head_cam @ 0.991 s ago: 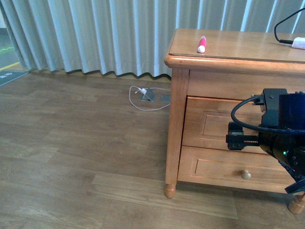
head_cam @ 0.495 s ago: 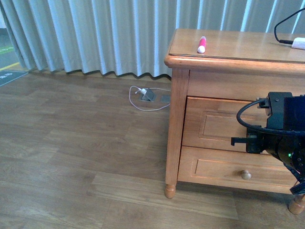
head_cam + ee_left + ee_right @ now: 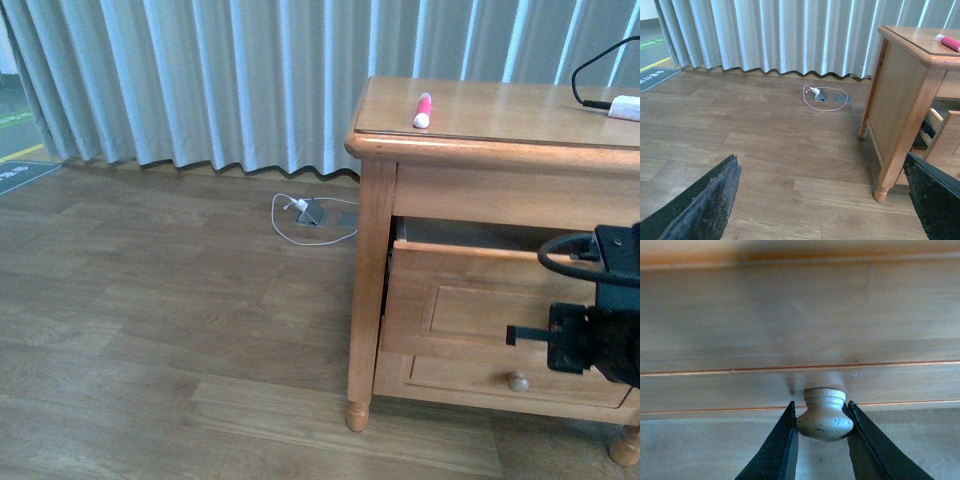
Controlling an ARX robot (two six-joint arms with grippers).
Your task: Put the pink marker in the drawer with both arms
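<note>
Gripping the knob (image 3: 825,416), right tool (image 3: 821,410) holds drawer (image 3: 470,300) ajar.

Marker (image 3: 423,109): on the cabinet (image 3: 366,280) top, left part.
Adapter (image 3: 626,108): on the top, far right.
Drawer (image 3: 470,300): under the top, sticking out partway.
Right gripper (image 3: 822,427): before the drawer, around its knob (image 3: 824,412).
Cord (image 3: 300,215): on the floor, left of the cabinet.

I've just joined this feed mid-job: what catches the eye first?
The upper drawer stands partly open, a dark gap above its front, with the right gripper clamped on its round knob. The pink marker lies on the cabinet top, toward its left end.
</note>
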